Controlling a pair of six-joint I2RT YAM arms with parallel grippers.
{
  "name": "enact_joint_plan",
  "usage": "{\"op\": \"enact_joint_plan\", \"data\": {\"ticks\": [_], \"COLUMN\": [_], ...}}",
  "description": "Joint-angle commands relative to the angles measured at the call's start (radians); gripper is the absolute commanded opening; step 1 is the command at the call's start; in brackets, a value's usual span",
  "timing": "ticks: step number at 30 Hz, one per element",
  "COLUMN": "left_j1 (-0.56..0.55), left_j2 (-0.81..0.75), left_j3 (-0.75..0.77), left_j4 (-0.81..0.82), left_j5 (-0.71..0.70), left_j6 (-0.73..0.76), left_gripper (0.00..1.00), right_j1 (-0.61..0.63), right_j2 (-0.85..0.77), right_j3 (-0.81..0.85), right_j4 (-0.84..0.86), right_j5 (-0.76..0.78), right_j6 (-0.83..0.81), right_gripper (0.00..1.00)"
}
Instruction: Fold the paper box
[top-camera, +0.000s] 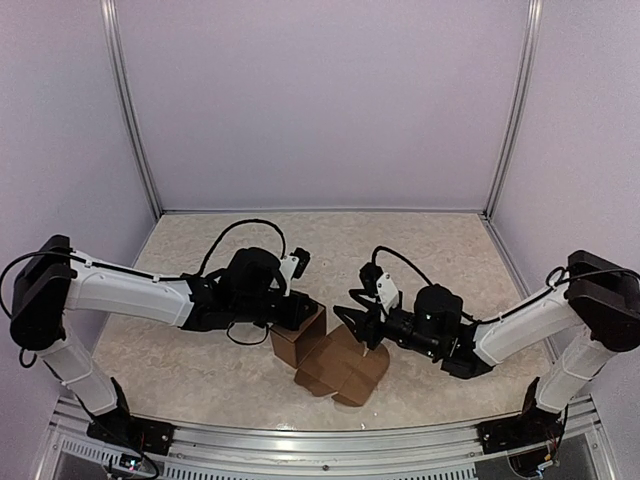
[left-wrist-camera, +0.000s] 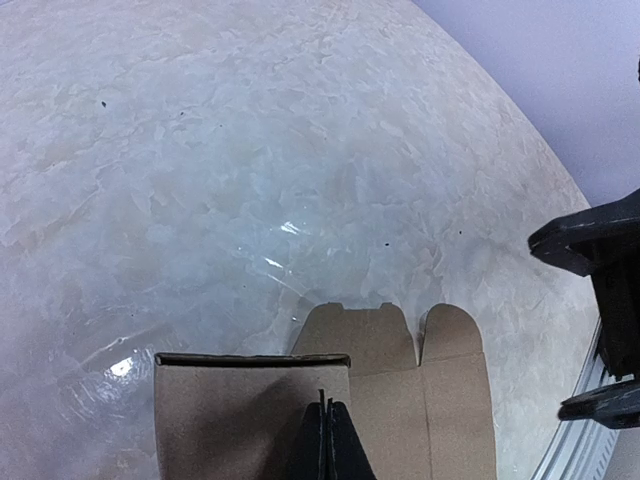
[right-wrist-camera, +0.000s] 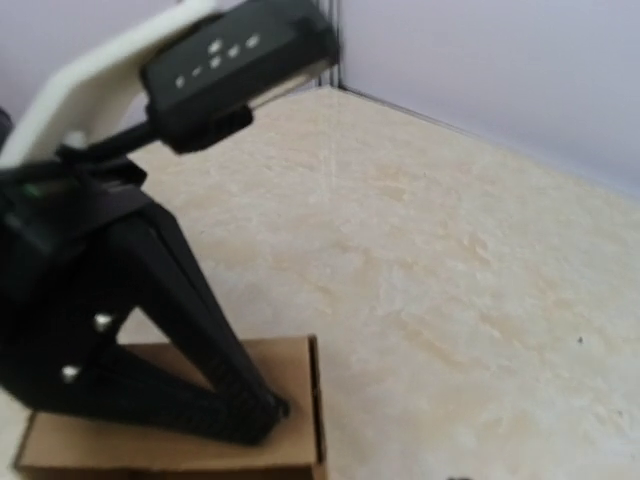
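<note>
One paper box (top-camera: 335, 368), brown cardboard, part-folded, on the table (top-camera: 200, 370) near its front edge, between the two arms. The folded box body stands on the side toward the left arm; flaps lie flat beside it. Left gripper (left-wrist-camera: 325, 440): fingers pressed together at the box body, cannot tell if cardboard sits between them. Right gripper (top-camera: 362, 335): fingers spread, well above the table, holding nothing

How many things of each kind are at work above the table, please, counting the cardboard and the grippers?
brown cardboard paper box: 1
black two-finger grippers: 2 (left gripper, right gripper)
Total: 3
</note>
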Motion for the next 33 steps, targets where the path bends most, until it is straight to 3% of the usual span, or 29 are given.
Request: {"op": "enact_joint_plan", "data": {"ticks": [1,7,15,23,33], "left_j1": [0.017,0.031,0.054,0.09,0.144], "left_j2": [-0.028,-0.055,-0.068,-0.076,-0.079], "left_j3": [-0.041,-0.082,-0.12,-0.151,-0.188], "left_j4": [-0.022,0.022,0.067,0.101,0.142], "left_j5": [-0.003,0.034,0.073,0.127,0.198], "left_j6": [0.005,-0.005,-0.023,-0.035,-0.061], "left_gripper": [0.0,0.0,0.0,0.0,0.0], "right_j1": [-0.014,-0.046,-0.081,-0.163,-0.225], "right_j2": [-0.157,-0.275,-0.35,-0.352,-0.204], "right_j3": [-0.013,0.093,0.09,0.03,-0.01], "right_j4": [-0.378,-0.878,-1.064,-1.04,-0.879], "right_j5": [0.014,0.003,-0.105,-0.28,-0.43], "right_j6": [0.115,0.271,0.434,0.569,0.671], "right_gripper": [0.52,0.53,0.56,0.55,0.54]}}
